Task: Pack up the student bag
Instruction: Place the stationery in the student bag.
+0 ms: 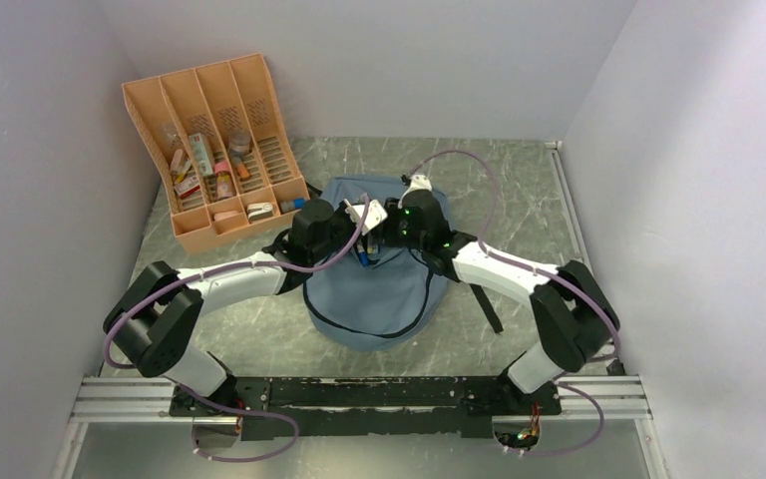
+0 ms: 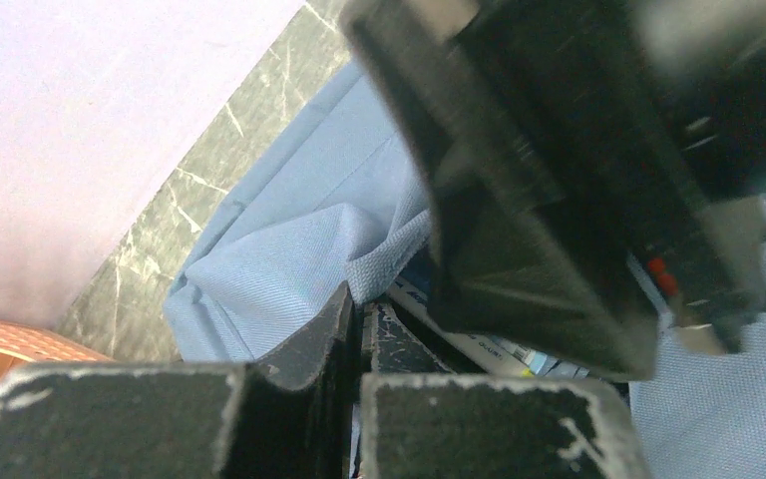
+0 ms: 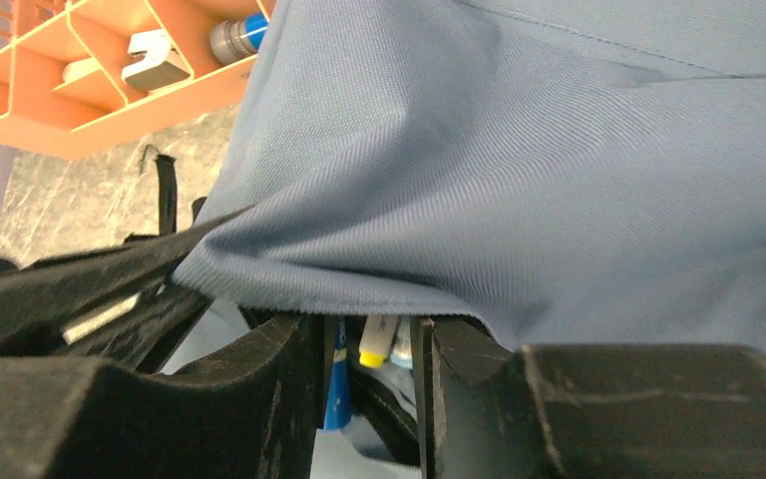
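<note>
The bag lies flat in the middle of the tabletop, straps trailing toward 3 and 9 o'clock. An orange organizer stands at its 10 o'clock, just beside it.

Both arms reach in over the bag's far half and meet near its 12 o'clock end. The left gripper comes in from 9 o'clock and the right gripper from 3 o'clock, so close that they nearly touch.

In the left wrist view the left gripper has its fingers pressed together, only a thin seam between them. A raised fold of the bag stands right at their tips, at 12 o'clock. I cannot tell whether any cloth is caught in the seam. The black body of the right gripper fills the view from 12 to 3 o'clock, just above the bag's mouth.

In the right wrist view the right gripper is partly spread, and its fingers pinch nothing. The bag's edge drapes across both fingertips from 12 o'clock, touching them. Through the gap, under that edge, show a blue pen and a yellow-capped tube inside the bag. The organizer sits at 10 o'clock in that view.
</note>
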